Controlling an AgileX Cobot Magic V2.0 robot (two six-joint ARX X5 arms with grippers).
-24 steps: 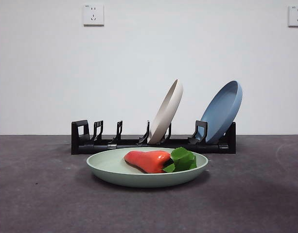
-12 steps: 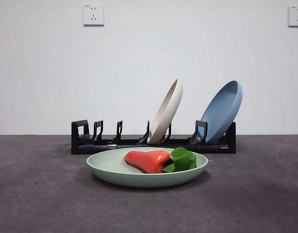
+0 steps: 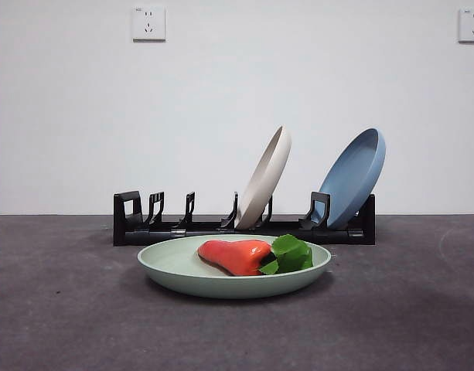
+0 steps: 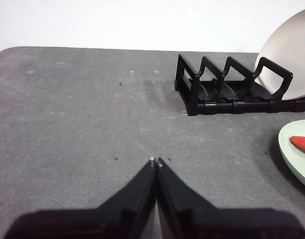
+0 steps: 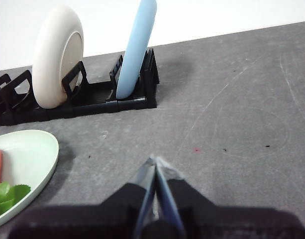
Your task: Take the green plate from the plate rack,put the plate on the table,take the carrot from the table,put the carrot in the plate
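Observation:
The green plate [image 3: 182, 267] lies flat on the table [image 3: 59, 309] in front of the plate rack [image 3: 144, 224]. The carrot [image 3: 235, 256] lies in the plate with its green leaves to the right. Neither arm shows in the front view. My left gripper [image 4: 155, 162] is shut and empty over bare table, off to the left of the rack [image 4: 217, 92] and plate [image 4: 296, 149]. My right gripper [image 5: 154, 162] is shut and empty over bare table, to the right of the plate [image 5: 23, 159].
A cream-beige plate [image 3: 264, 179] and a blue plate [image 3: 352, 178] lean in the rack's right slots; its left slots hold nothing. Both plates also show in the right wrist view [image 5: 55, 55]. A white wall with two sockets stands behind.

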